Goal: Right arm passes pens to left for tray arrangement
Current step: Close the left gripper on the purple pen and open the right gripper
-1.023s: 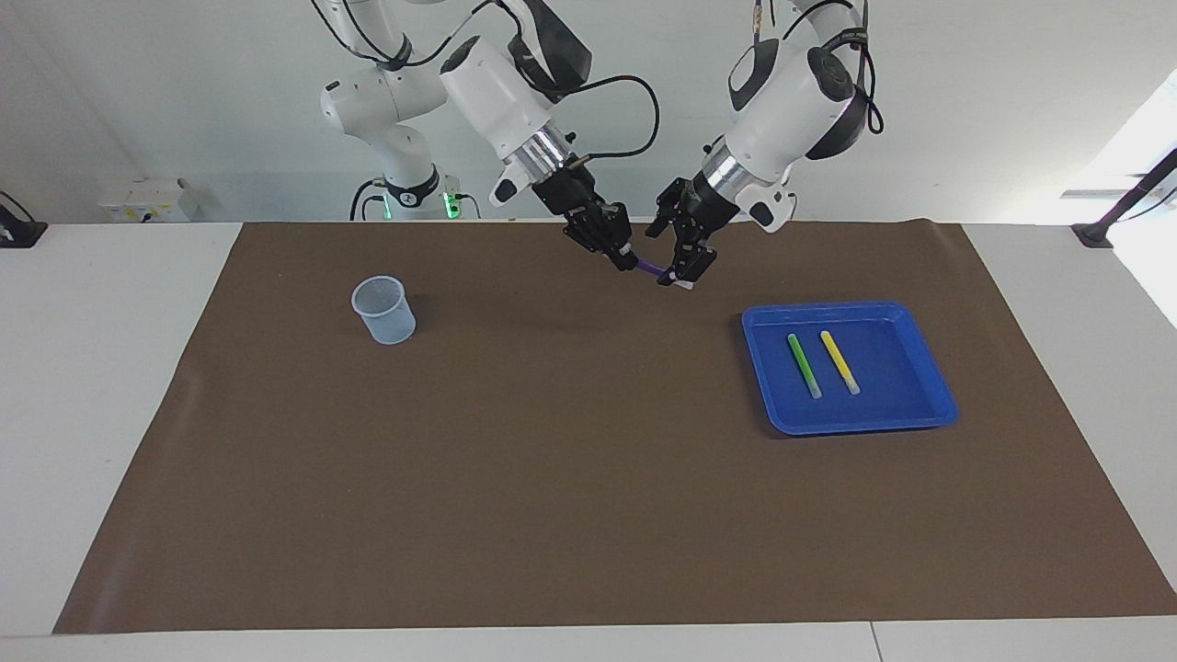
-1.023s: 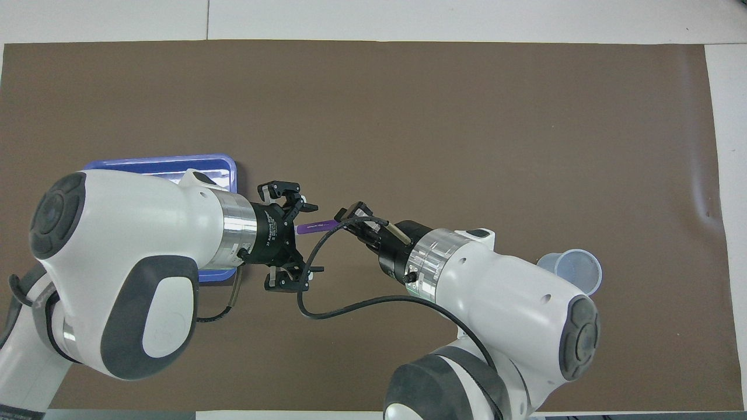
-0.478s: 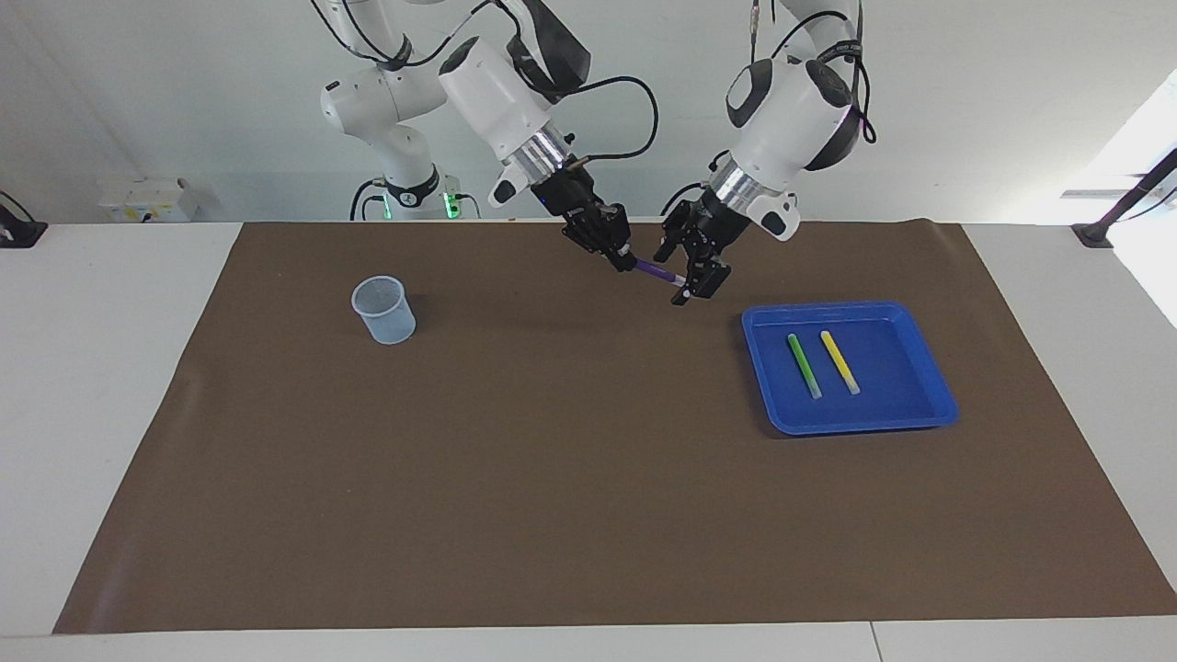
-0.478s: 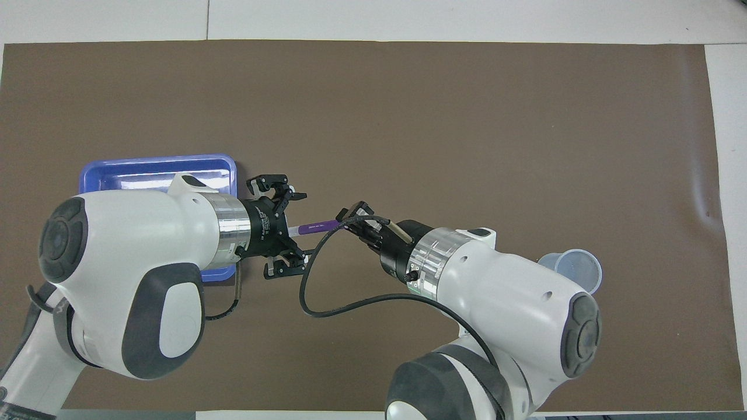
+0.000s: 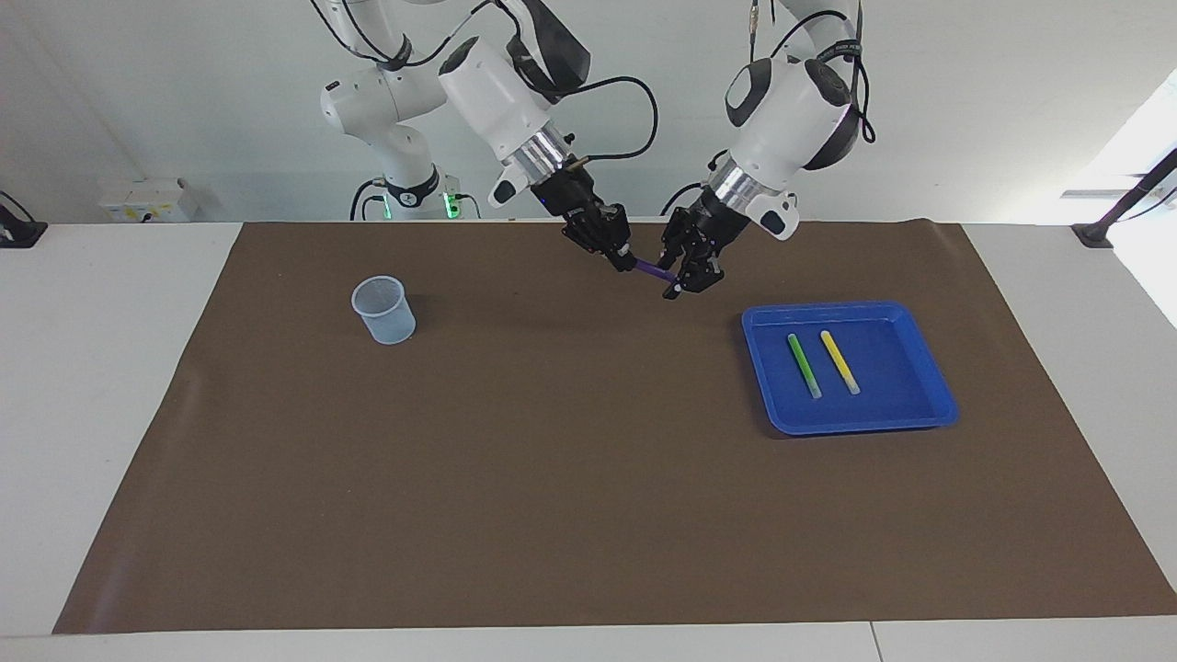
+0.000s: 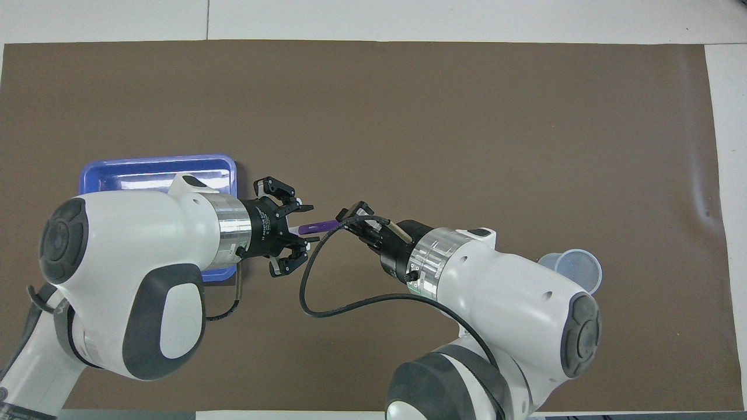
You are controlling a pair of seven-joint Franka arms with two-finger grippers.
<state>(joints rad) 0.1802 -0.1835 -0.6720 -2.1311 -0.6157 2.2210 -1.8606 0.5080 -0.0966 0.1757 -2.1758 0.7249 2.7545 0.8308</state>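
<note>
Now left gripper (image 5: 679, 278) jaws have narrowed around purple pen (image 5: 654, 269); right gripper (image 5: 622, 256) clamps it.

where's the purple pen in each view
Facing view: purple pen in the air at upper centre, between the right gripper and left gripper, above the mat.
Overhead view: purple pen at centre, between the same grippers.
Shared landmark: the blue tray, beside the left gripper in both.

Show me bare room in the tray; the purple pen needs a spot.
Widest bare floor: between the yellow pen and the tray rim toward the left arm's end. A narrower strip lies beside the green pen. Between the pens is tight.
</note>
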